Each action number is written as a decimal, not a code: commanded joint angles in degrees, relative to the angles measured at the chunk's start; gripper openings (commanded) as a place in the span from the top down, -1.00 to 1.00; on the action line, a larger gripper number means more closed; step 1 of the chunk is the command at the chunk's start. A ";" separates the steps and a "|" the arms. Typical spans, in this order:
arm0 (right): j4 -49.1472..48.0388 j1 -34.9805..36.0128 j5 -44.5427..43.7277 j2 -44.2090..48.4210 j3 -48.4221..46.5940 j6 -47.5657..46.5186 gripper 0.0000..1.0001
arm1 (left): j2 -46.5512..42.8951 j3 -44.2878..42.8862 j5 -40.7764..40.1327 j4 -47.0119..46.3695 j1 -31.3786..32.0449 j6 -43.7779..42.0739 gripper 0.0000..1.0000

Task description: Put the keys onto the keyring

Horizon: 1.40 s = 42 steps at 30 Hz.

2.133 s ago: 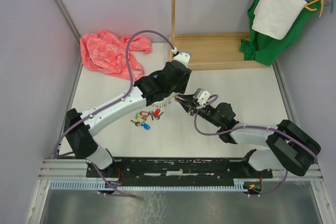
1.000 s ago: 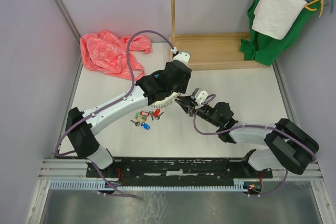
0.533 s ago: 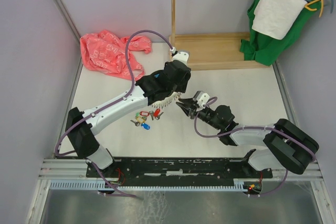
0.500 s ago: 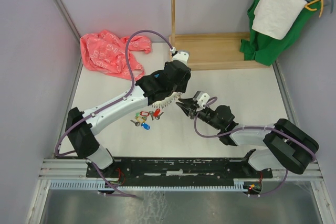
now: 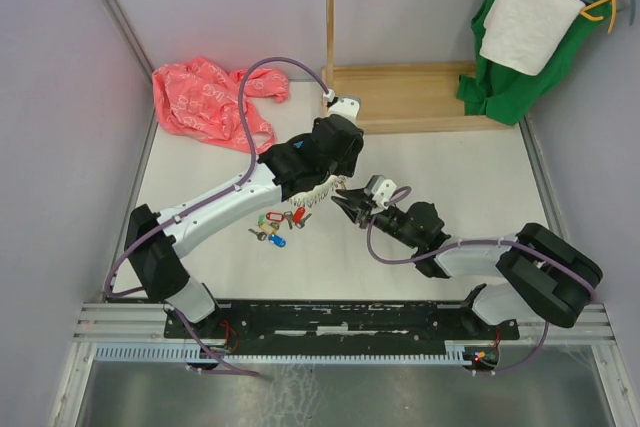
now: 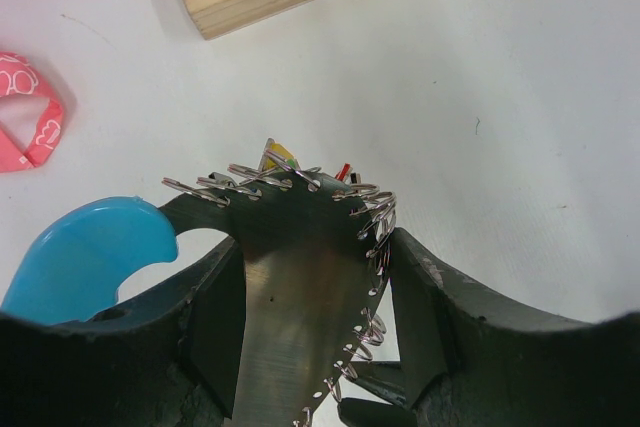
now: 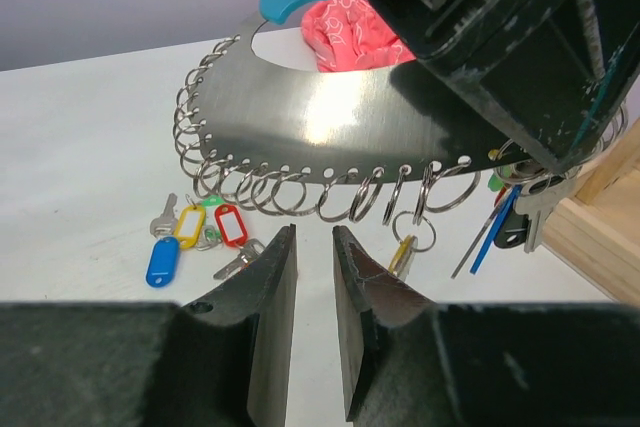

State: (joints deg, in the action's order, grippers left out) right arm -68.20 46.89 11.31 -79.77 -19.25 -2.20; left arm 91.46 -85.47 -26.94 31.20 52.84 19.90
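Note:
My left gripper (image 5: 318,189) is shut on the keyring (image 7: 330,127), a curved metal plate edged with many split rings and fitted with a light-blue sleeve (image 6: 85,257). In the left wrist view the plate (image 6: 290,297) sits clamped between both jaws. A yellow-tagged key (image 7: 402,252) hangs from one ring, and more tagged keys (image 7: 510,209) hang at the right end. Loose keys (image 5: 272,229) with blue (image 7: 161,260), yellow (image 7: 188,225) and red (image 7: 229,225) tags lie on the table. My right gripper (image 7: 313,234) is open just below the rings, with nothing between its fingers.
A pink plastic bag (image 5: 205,97) lies at the back left. A wooden frame (image 5: 410,97) stands at the back centre, close behind the left gripper. Green cloth and a white towel (image 5: 525,22) hang at the back right.
My right gripper has drifted slightly down and left under the keyring's rings and its jaws have stayed as they were. The left arm holds the keyring still.

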 commanded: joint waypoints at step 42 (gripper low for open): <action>-6.01 1.62 -6.35 -2.05 -3.48 -2.81 0.79 | -0.26 -3.21 -1.36 -2.03 0.21 2.51 0.66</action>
State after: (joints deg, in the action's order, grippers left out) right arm -71.18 48.23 5.82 -82.26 -21.45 -4.03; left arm 91.48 -85.56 -26.89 31.22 52.84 20.56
